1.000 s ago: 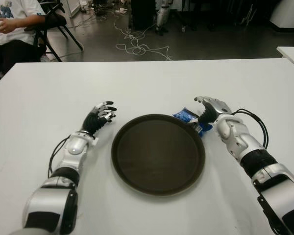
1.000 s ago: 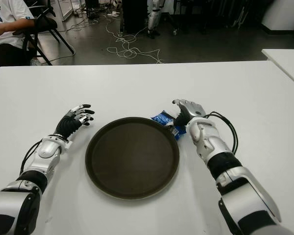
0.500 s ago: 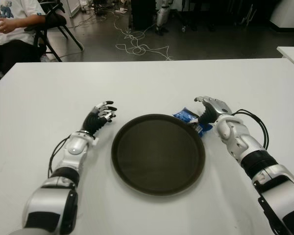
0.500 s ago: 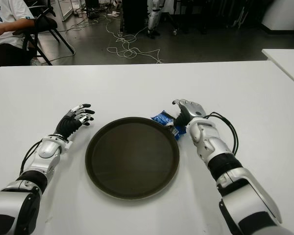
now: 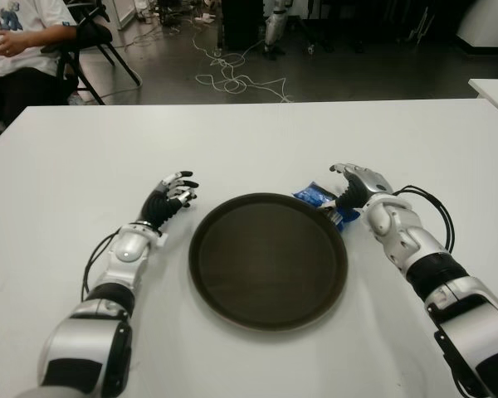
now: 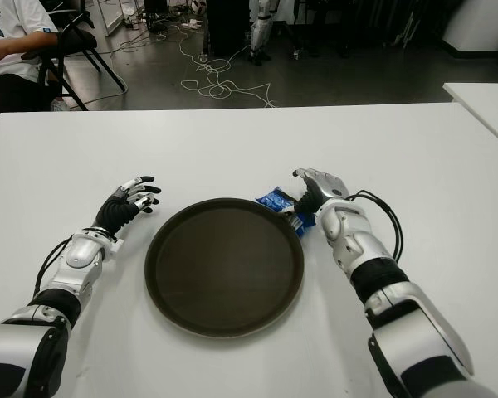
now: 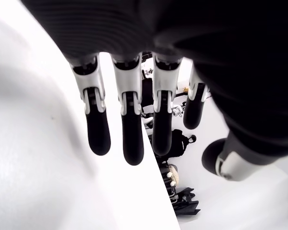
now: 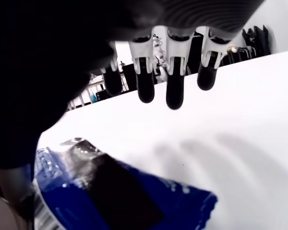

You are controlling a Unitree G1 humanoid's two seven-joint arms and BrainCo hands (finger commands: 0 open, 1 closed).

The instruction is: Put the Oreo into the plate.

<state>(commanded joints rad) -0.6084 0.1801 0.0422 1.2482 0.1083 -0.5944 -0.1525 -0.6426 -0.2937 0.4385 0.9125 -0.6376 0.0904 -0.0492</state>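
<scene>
left hand (image 7: 149,115), fingers (image 7: 98,125) relaxed, above white table (image 7: 33,158)

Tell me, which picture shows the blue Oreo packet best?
The right wrist view: the Oreo packet fills the foreground beneath the open right hand. Both eye views show it small, at the plate's far right rim, partly hidden. The left wrist view misses it.

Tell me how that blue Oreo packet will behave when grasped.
The Oreo packet looks like thin glossy film, so probably light, crinkly and somewhat slippery. It lies flat beside the plate, unlikely to roll. The right hand hovers open over it.
</scene>
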